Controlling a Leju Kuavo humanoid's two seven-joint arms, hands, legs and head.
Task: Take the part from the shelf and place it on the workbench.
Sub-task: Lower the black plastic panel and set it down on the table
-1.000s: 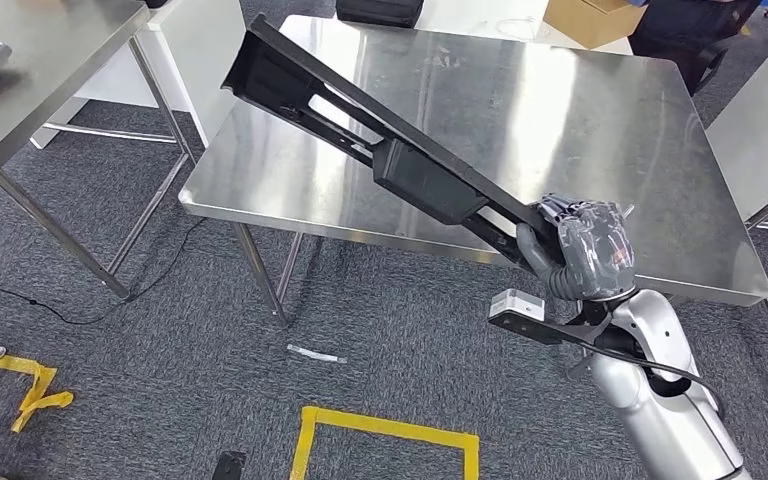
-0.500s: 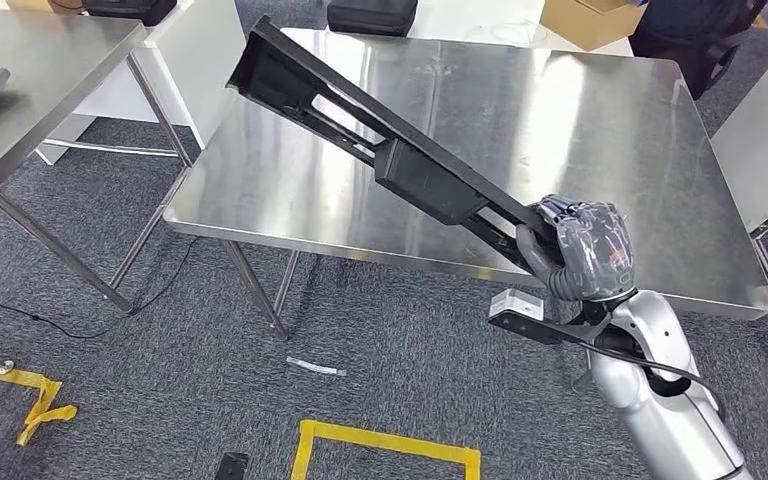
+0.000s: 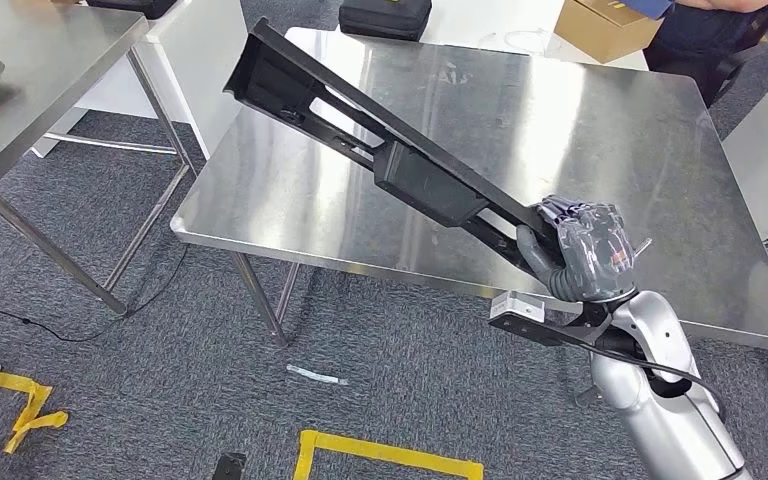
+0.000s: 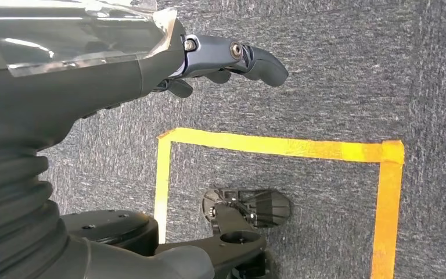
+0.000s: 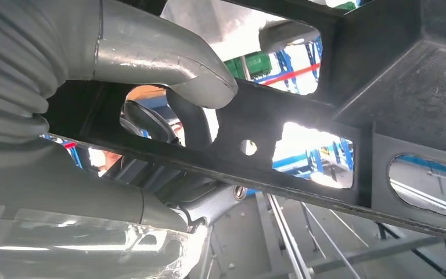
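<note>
Head view: the right hand (image 3: 588,250) is clamped on the near end of the long black part (image 3: 390,160), which slants up and away over the steel workbench (image 3: 600,130), its far end raised above the bench's far left corner. The part is off the shelf and in the air over the bench, so the pick looks done; what is left, as I judge it, is to lower it flat onto the steel and let go. The bench surface under the part looks bare, so nothing seems to block the set-down; the length of the part means its far end could overhang the left edge if laid as it now points. Around: a second steel table (image 3: 30,70) to the left, a black case (image 3: 385,17) and a cardboard box (image 3: 605,25) beyond the bench, yellow floor tape (image 3: 380,450) on grey carpet, a person (image 3: 710,25) at the far right. Left wrist view: the left hand (image 4: 209,61) hangs over carpet and yellow tape, fingers apart, holding nothing. Right wrist view: thumb and fingers (image 5: 191,119) wrap a cut-out bar of the part's frame, grip closed through the opening.
</note>
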